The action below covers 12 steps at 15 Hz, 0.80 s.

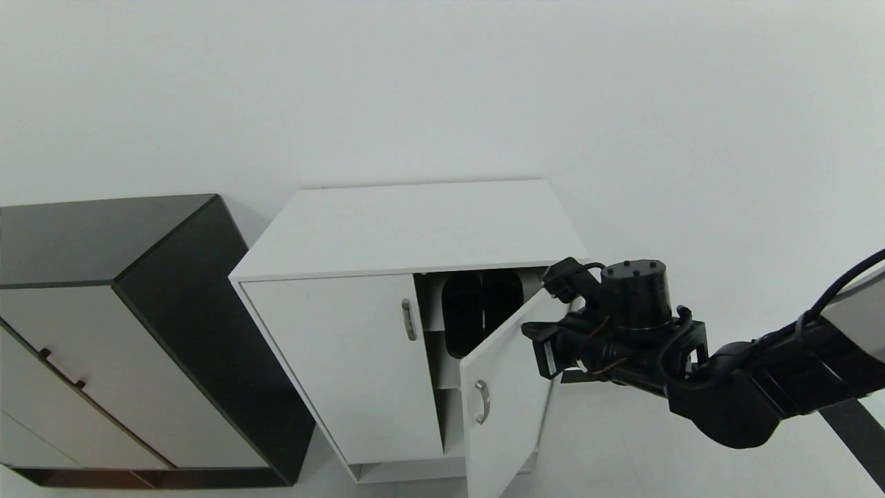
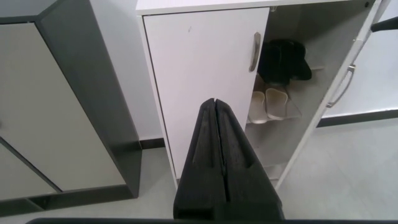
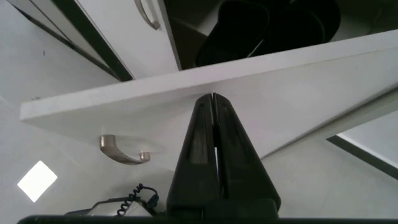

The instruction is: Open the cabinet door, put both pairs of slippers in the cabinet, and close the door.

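White cabinet: a low white board cabinet [image 1: 415, 228] with two doors stands on the pale floor against the plain wall.
Doors: the left white door [image 1: 346, 360] is shut. The right white door [image 1: 508, 387], with a curved metal handle [image 1: 482, 401] near its free edge, stands about half open.
Slippers: a pair of black slippers [image 1: 480, 308] stands upright on the upper shelf. A pair of pale slippers [image 2: 270, 106] sits on the shelf below. Both pairs look to be already inside, so I judge that only the closing is left.
Right gripper: the black right gripper [image 3: 213, 102] is at the outer face of the open door, above the handle. Its jaws are together and hold nothing. If the tip touches the board, I cannot tell.
Left gripper: the black left gripper [image 2: 214, 106] hangs in front of the shut left door, apart from it, jaws together and empty.
Handling: the door is probably a stiff and light board that turns easily on its hinges. The painted face looks smooth, so the tip may slide. A push on the outer face near the handle side, far from the hinges, should need the least force.
In the way: the slippers seem to sit behind the door line, but the black pair is tall and could catch the door.
Around: a dark grey cabinet with pale fronts [image 1: 173, 277] stands to the left, apart from the door's swing.
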Motion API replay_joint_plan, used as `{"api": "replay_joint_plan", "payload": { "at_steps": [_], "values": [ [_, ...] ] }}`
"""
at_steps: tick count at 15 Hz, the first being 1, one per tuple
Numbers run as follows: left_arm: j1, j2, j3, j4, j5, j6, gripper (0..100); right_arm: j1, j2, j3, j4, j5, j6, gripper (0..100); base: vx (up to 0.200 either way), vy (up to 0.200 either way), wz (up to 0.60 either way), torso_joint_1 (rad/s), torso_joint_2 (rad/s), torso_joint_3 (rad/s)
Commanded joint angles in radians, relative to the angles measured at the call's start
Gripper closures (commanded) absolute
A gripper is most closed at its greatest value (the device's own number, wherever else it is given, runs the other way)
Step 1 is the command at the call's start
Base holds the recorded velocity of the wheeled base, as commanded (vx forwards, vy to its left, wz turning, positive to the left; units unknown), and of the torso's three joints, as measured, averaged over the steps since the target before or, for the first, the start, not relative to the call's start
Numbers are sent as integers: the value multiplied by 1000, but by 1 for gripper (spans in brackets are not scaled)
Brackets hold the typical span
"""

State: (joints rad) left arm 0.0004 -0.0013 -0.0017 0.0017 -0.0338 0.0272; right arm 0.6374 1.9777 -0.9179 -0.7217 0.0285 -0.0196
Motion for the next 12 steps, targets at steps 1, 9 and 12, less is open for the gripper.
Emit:
{"api": "replay_joint_plan", "payload": {
  "at_steps": [1,9,12],
  "values": [
    [1,1,0,0,0,-1,100,-5,35,-21,-1,1,0,100,0,0,0,0,0,0],
    [1,1,0,0,0,-1,100,-18,118,-121,-1,-1,29,100,0,0,0,0,0,0],
    [1,1,0,0,0,-1,100,-21,135,-144,1,-1,29,100,0,0,0,0,0,0]
  ]
}}
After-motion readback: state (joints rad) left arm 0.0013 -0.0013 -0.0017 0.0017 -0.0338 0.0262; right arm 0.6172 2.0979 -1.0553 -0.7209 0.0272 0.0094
